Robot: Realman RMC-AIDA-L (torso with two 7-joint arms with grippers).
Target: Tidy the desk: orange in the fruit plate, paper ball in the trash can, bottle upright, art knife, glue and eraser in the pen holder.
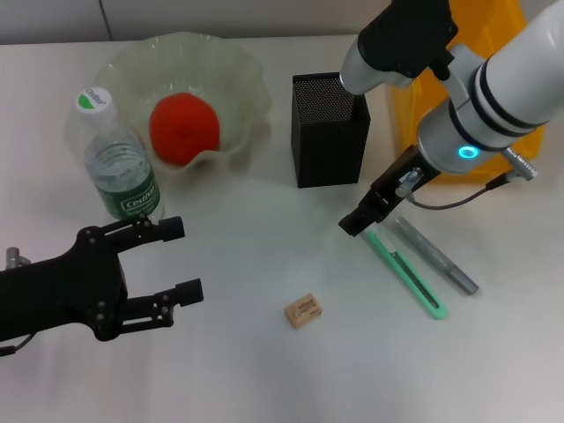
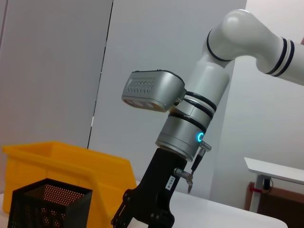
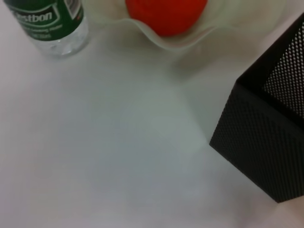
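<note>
The orange point(image 1: 183, 129) lies in the pale fruit plate point(image 1: 242, 75). The bottle point(image 1: 119, 163) stands upright beside the plate. The black mesh pen holder point(image 1: 330, 132) stands mid-table. The green art knife point(image 1: 405, 271) and the grey glue stick point(image 1: 436, 256) lie side by side to its front right. The tan eraser point(image 1: 303, 311) lies alone near the front. My right gripper point(image 1: 357, 225) hangs open just over the knife's far end. My left gripper point(image 1: 187, 260) is open and empty at the front left, below the bottle. No paper ball shows.
A yellow bin point(image 1: 493, 35) stands at the back right behind my right arm; it also shows in the left wrist view point(image 2: 61, 161). The right wrist view shows the pen holder point(image 3: 266, 137), the bottle's base point(image 3: 47, 23) and the orange point(image 3: 166, 14).
</note>
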